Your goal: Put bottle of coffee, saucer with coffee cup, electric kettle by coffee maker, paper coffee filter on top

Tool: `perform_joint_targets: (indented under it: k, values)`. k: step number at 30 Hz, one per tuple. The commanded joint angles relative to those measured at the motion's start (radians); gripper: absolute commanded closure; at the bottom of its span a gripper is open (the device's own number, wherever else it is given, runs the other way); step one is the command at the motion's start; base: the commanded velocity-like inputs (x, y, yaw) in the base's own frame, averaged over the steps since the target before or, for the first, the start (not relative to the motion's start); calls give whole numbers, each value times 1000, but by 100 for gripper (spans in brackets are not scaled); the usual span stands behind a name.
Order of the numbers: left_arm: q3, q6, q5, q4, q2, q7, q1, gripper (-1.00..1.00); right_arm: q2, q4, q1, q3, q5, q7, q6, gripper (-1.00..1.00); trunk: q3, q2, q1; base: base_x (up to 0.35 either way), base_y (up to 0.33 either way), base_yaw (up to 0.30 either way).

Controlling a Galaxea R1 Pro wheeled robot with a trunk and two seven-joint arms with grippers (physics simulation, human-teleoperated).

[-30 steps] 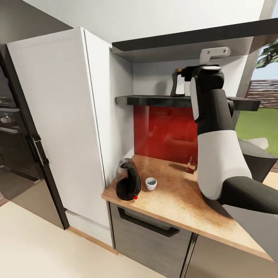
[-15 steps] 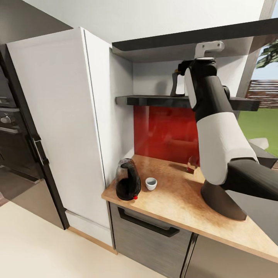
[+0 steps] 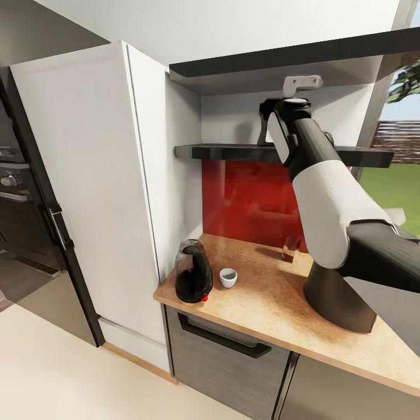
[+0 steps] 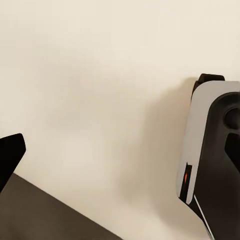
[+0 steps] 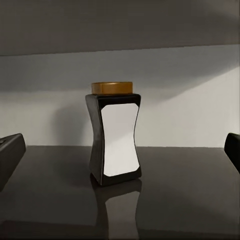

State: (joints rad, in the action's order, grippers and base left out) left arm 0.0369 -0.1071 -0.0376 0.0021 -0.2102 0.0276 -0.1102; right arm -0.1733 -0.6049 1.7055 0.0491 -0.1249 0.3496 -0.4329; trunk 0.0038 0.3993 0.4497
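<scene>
Right arm (image 3: 326, 198) is raised to the kitchen shelf (image 3: 233, 152), wrist level with the bottle of coffee (image 5: 114, 140). Bottle stands upright on the glossy dark shelf, label facing the right wrist camera, gold cap on. Right jaws are apart: fingertips (image 5: 11, 150) sit at either edge of that view, well clear of the bottle, nothing between them. Left jaws: cannot tell, one dark tip shows over pale floor. On the table (image 3: 274, 303): electric kettle (image 3: 193, 273) at the left end, coffee cup (image 3: 228, 277) just beside it, coffee maker (image 3: 338, 300) further right, behind the arm.
</scene>
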Motion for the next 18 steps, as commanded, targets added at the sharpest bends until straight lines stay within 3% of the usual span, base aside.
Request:
perform_joint_targets:
  k: [1, 11, 18]
  values:
    - [3, -3, -4, 1, 0, 1, 0, -100, -1, 7, 1, 5, -10, -2, 0, -100, 0, 1, 0, 0, 0, 0]
    - [3, -3, -4, 2, 0, 0, 11, -100, -1, 62, 3, 5, -10, -1, 98, -100, 0, 1, 0, 0, 0, 0]
    - [3, 0, -2, 2, -5, 0, 32, -100, -1, 57, 3, 8, -11, -1, 110, -100, 0, 1, 0, 9, 7, 0]
